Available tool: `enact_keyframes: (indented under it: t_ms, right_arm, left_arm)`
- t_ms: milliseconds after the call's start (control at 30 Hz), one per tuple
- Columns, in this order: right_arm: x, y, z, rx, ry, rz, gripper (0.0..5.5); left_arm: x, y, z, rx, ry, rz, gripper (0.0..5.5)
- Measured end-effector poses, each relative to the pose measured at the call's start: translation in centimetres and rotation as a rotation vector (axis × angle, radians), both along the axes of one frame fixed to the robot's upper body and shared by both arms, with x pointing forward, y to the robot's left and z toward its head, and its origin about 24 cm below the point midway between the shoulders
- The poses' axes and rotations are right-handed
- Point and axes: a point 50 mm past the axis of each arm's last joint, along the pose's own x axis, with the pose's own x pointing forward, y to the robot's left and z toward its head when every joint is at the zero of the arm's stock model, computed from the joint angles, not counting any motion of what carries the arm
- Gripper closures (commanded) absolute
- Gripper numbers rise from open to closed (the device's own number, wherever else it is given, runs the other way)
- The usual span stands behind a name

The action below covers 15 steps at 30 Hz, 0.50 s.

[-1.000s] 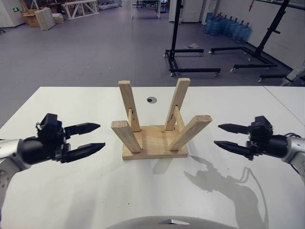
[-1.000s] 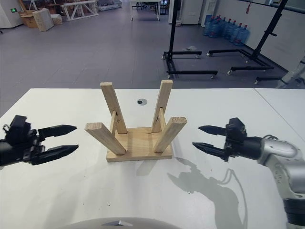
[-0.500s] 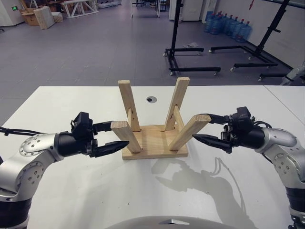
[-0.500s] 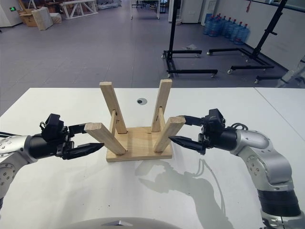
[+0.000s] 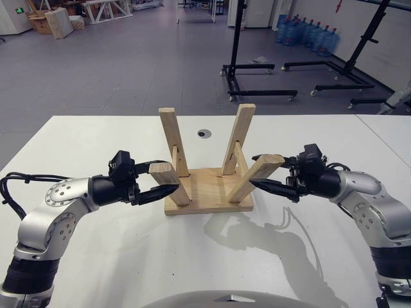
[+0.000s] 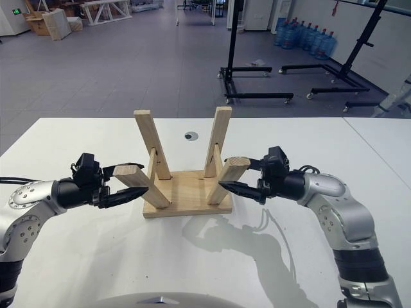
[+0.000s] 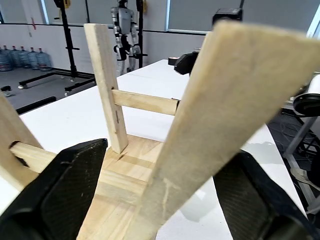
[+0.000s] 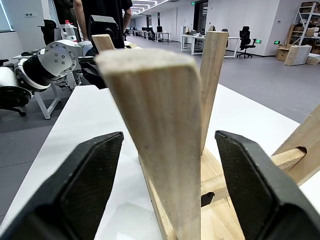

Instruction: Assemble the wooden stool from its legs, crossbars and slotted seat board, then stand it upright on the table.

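Nearest the front edge of the white bench (image 5: 90, 138), the two grippers flank an upside-down pale wooden stool (image 5: 200, 185), one from the left side and one from the right. The left gripper (image 5: 165, 177) is at the top end of the near left leg (image 7: 215, 125), a square-section wooden bar leaning outward. Its black fingers (image 7: 70, 195) are spread, one on each side of the leg, and the left wrist view shows a gap between finger and wood. The right gripper (image 5: 252, 171) is likewise at the top end of the near right leg (image 8: 160, 130). Its fingers (image 8: 92, 175) are parted and straddle the wood, with clear gaps on both sides in the right wrist view.

Just behind them, the flat rectangular seat board (image 5: 212, 196) lies face down around the middle of the bench, all four legs rising from it and splaying apart. A thin left crossbar (image 5: 176, 160) and right crossbar (image 7: 145, 101) each join a near leg to the far one behind it. The far left leg (image 5: 172, 138) and far right leg (image 5: 239, 135) stand tallest.

Towards the back edge sits a small round dark-rimmed hole (image 5: 204, 134). Beyond the bench are black wheeled frames (image 5: 257, 96) on a grey floor and blue water bottles (image 5: 308, 32).
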Motion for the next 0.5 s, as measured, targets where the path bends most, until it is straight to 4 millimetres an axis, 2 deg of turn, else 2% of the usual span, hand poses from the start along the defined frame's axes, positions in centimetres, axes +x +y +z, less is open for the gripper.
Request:
enact_keyframes:
  t_ms: [233, 333, 500]
  right_arm:
    - [0.0, 0.1, -0.3, 0.005, 0.005, 0.006, 3.88]
    - [0.0, 0.4, -0.4, 0.006, 0.005, 0.023, 4.01]
    - [0.5, 0.3, 0.5, 0.063, 0.055, 0.021, 4.02]
  left_arm:
    - [-0.1, -0.4, -0.3, -0.011, 0.016, -0.017, 3.26]
    - [0.1, -0.5, 0.1, -0.045, 0.028, -0.019, 3.74]
    - [0.6, -0.2, 1.3, -0.154, 0.146, -0.016, 3.89]
